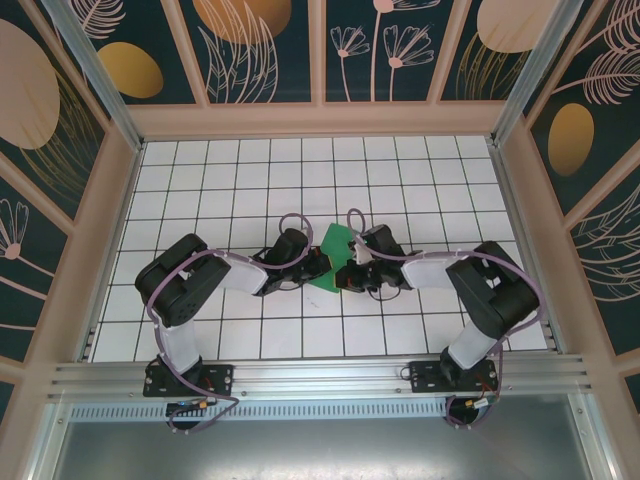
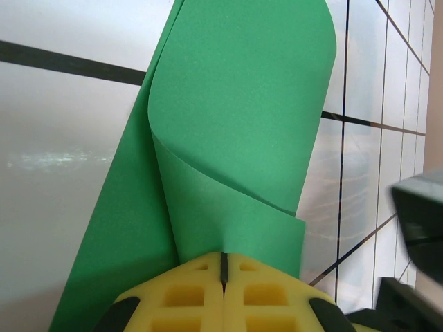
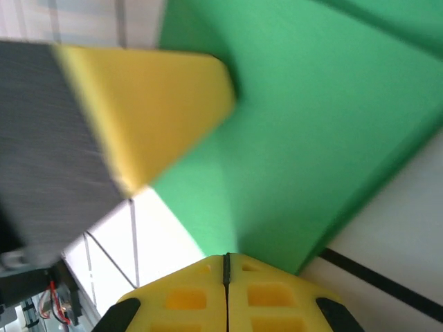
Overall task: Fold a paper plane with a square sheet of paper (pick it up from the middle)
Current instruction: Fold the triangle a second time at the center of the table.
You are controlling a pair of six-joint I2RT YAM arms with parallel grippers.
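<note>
Currently on record:

1. Item: green sheet of paper (image 1: 336, 243), at the middle of the tiled table (image 1: 250, 190), between the two arms. One part is bent over on itself in a soft curl, and no sharp crease shows along that bend.
2. Left gripper (image 2: 223, 263): clenched, fingers together on the near edge of the curled flap. The paper comes straight out of the pinch.
3. Right gripper (image 3: 225, 263): clenched on an edge of the same sheet from the opposite side. The left gripper sits close beside it, blurred.
4. Step in hand, as judged: bringing one part of the sheet over for an early fold. No plane shape yet.
5. To do it well:
   - Hold both pinches firm.
   - Move the two arms together so the thin paper is neither stretched nor torn.
   - Line edge on edge before flattening.
   - Lower the curl and press from the middle outward so the crease sets sharp.
6. Risks:
   - The grippers are near enough to knock together.
   - Slack paper may buckle off-line.
   - An edge may slip from a pinch.
7. Not settled: whether the sheet rests on the table or hangs clear.
</note>
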